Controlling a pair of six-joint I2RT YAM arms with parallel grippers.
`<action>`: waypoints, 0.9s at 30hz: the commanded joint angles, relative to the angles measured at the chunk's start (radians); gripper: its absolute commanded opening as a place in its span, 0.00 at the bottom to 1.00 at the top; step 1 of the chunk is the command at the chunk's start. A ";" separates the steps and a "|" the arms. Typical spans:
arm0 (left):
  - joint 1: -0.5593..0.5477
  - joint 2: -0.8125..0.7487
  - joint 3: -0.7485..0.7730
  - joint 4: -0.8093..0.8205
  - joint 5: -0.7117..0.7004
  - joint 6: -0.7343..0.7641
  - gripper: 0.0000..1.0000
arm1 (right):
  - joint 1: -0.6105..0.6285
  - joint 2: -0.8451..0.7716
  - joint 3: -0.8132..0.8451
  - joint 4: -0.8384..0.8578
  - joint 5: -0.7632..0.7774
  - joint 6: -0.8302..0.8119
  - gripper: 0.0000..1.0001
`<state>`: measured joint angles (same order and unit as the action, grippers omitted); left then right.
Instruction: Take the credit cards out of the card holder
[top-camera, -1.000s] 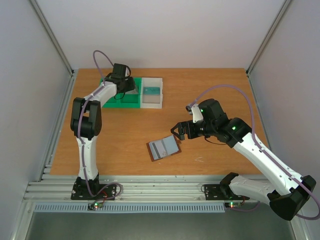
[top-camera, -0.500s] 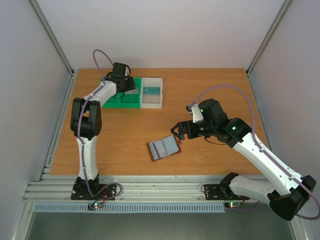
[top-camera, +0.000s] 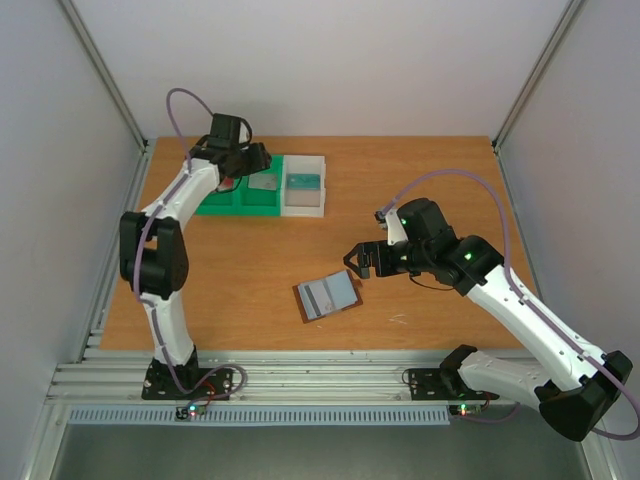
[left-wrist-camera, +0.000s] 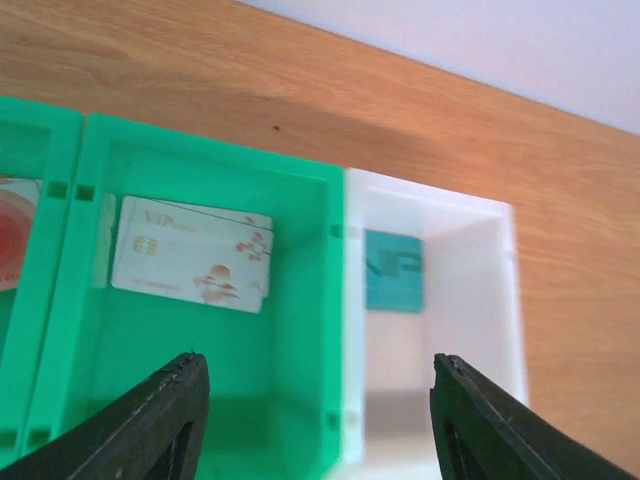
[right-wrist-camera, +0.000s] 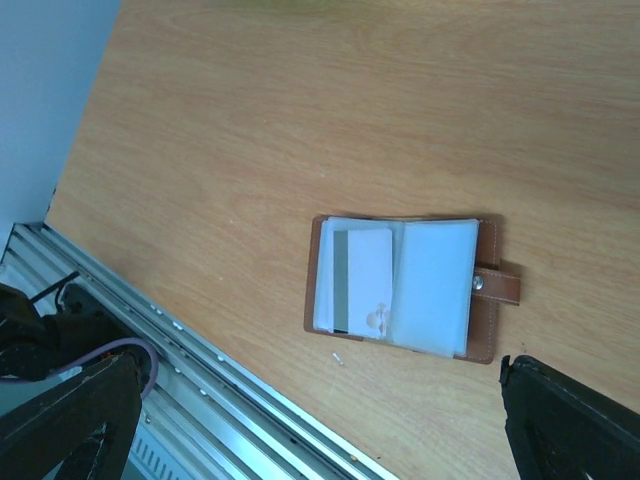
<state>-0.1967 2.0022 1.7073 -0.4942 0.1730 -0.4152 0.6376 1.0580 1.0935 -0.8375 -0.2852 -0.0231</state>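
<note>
Right gripper (top-camera: 356, 266) spread wide, beside flat brown leather card holder (top-camera: 328, 296)

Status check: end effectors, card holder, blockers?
Left end effector open over bins. Right end effector open near card holder. Holder lies open, card inside. Nothing blocking.

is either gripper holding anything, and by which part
Nothing. The left gripper is open over the green bin, the right gripper open near the card holder.
</note>
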 joint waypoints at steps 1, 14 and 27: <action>0.003 -0.126 -0.081 -0.047 0.105 -0.009 0.62 | -0.002 0.009 0.009 -0.019 0.025 0.012 0.98; -0.013 -0.450 -0.531 -0.014 0.322 -0.056 0.57 | -0.001 0.153 -0.105 0.112 0.003 0.002 0.87; -0.145 -0.641 -0.849 0.132 0.413 -0.154 0.52 | -0.002 0.373 -0.142 0.235 0.025 -0.035 0.49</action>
<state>-0.3031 1.3930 0.9169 -0.4648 0.5396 -0.5240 0.6376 1.3766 0.9550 -0.6544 -0.3042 -0.0292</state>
